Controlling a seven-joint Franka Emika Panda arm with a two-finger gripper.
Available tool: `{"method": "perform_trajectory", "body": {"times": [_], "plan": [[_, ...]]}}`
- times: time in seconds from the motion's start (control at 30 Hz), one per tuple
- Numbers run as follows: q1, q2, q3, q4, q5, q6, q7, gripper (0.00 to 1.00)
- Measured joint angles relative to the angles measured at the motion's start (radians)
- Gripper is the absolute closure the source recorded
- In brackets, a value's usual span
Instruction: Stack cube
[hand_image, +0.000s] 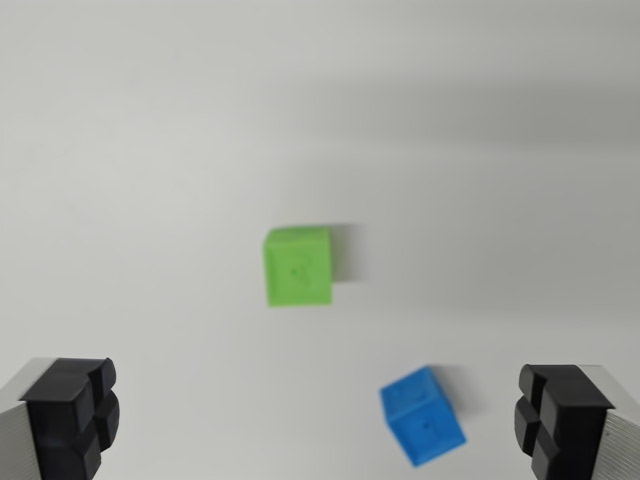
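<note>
A green cube (298, 266) lies on the white surface near the middle of the wrist view. A blue cube (423, 416) sits lower and to the wrist view's right, turned at a slight angle and apart from the green one. My gripper (318, 425) is open, high above the surface. Its two black fingertips show in the bottom corners, one fingertip (75, 415) at the left and the other fingertip (555, 420) at the right. Nothing is between them. The blue cube is close to the right fingertip in the picture.
A plain white tabletop (150, 150) fills the view. A soft grey shadow band (480, 110) runs across the upper part.
</note>
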Motion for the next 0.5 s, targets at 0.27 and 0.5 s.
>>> {"method": "perform_trajectory", "body": {"times": [0.27, 0.5], "plan": [[-0.003, -0.016, -0.003, -0.042, 0.000, 0.025, -0.030, 0.00], [-0.007, -0.035, -0.007, -0.090, 0.000, 0.052, -0.066, 0.00]]}}
